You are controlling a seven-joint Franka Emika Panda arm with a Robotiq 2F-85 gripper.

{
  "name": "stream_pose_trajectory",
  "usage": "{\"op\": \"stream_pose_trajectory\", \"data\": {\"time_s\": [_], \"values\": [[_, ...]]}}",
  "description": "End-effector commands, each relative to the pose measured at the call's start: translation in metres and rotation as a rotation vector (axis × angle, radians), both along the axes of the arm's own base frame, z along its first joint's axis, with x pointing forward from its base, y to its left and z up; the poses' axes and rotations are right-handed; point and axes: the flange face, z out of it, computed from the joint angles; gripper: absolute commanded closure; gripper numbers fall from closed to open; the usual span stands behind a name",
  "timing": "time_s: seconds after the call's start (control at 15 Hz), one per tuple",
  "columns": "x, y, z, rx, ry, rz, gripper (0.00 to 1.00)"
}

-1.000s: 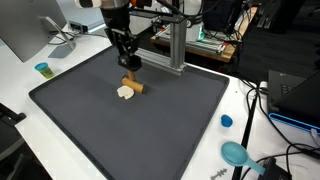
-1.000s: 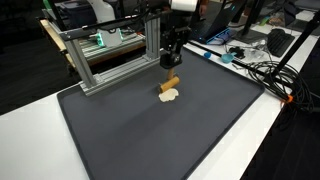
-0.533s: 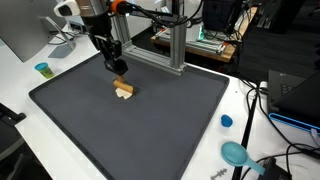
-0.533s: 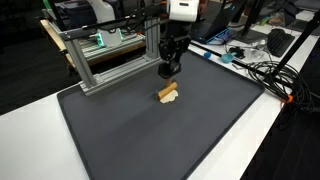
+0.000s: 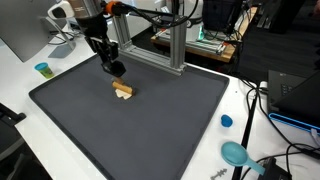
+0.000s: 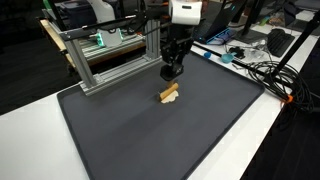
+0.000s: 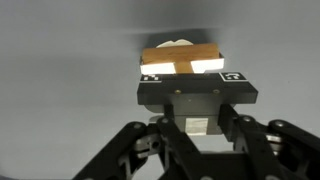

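You had lots of room over the dark mat (image 5: pixel 150 130) in front of your gripper (image 5: pixel 116 71) and out to both sides. The small wooden block (image 5: pixel 123 90) was held between its jaws. The metal frame (image 5: pixel 173 45) stood close behind and shut that way. Cables (image 6: pixel 262 68) and a blue cup (image 5: pixel 42 69) sat off the mat, well apart.

The white table's (image 5: pixel 15 92) dark mat (image 5: pixel 150 130) lies below a wooden block (image 5: pixel 123 90).

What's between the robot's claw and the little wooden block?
Nothing lies between the gripper and the wooden block; this shows in an exterior view.
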Motion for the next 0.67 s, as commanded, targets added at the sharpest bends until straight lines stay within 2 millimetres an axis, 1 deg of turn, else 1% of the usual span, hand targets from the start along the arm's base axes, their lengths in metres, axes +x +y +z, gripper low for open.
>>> {"op": "stream_pose_trajectory", "data": {"time_s": [0.0, 0.4, 0.6], "values": [[0.0160, 0.0012, -0.0213, 0.048, -0.017, -0.012, 0.79], [0.0248, 0.0047, -0.0250, 0.052, -0.027, -0.008, 0.79], [0.0254, 0.0032, -0.0216, 0.050, -0.036, -0.022, 0.79]]}}
